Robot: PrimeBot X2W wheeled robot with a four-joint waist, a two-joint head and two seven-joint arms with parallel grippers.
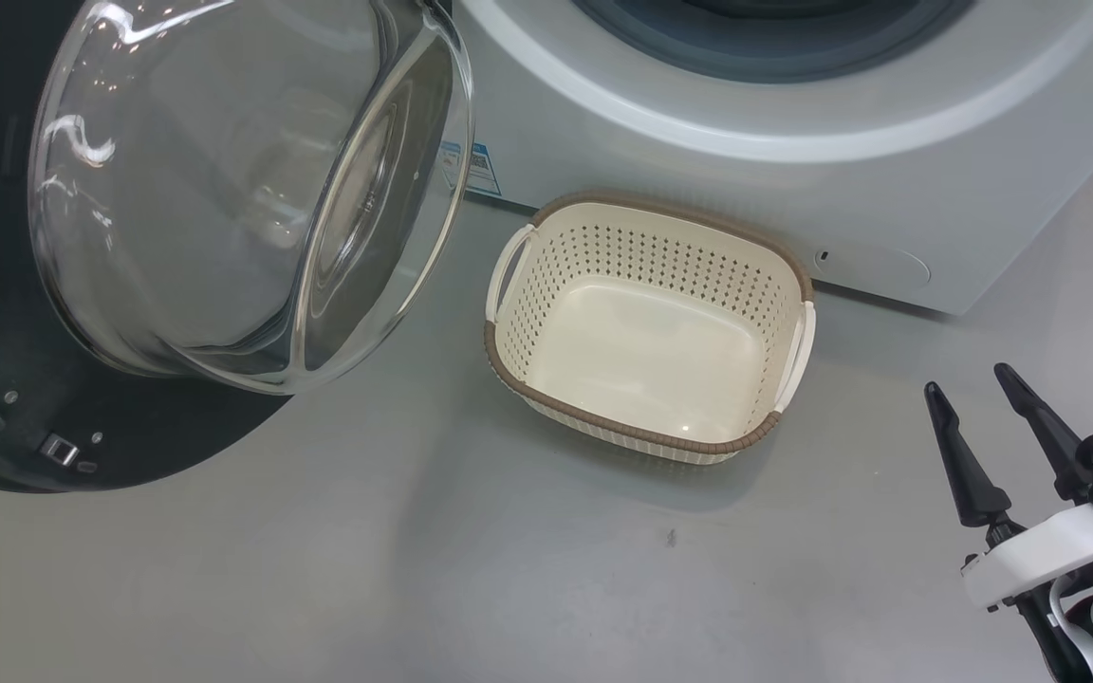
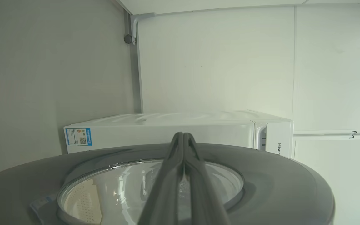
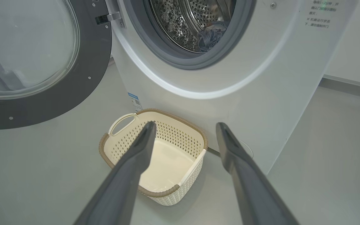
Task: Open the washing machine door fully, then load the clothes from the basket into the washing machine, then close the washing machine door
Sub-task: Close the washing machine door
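At the upper left of the head view we see the washing machine door (image 1: 224, 190) standing wide open, its clear glass centre bulging toward us out of the glossy black disc; across the top of that frame runs the white front of the washing machine (image 1: 698, 171), with a small blue sticker (image 1: 478, 169) low at its left corner; at the centre the basket (image 1: 660, 256) stands upright on the grey floor (image 1: 366, 588), just beside the machine's front, its bare cream bottom showing. At the lower right our right gripper (image 1: 967, 381) hangs well apart from the basket, its two dark fingers spread wide and gripping nothing; in the right wrist view, at top centre, the clothes (image 3: 211, 33) lie as a bluish bunch inside the steel drum (image 3: 177, 18), behind the grey gasket (image 3: 167, 54). At the bottom centre of the left wrist view our left gripper (image 2: 183, 137) shows its fingers pressed together, rising over the door's dark face; whether they touch it we cannot tell.
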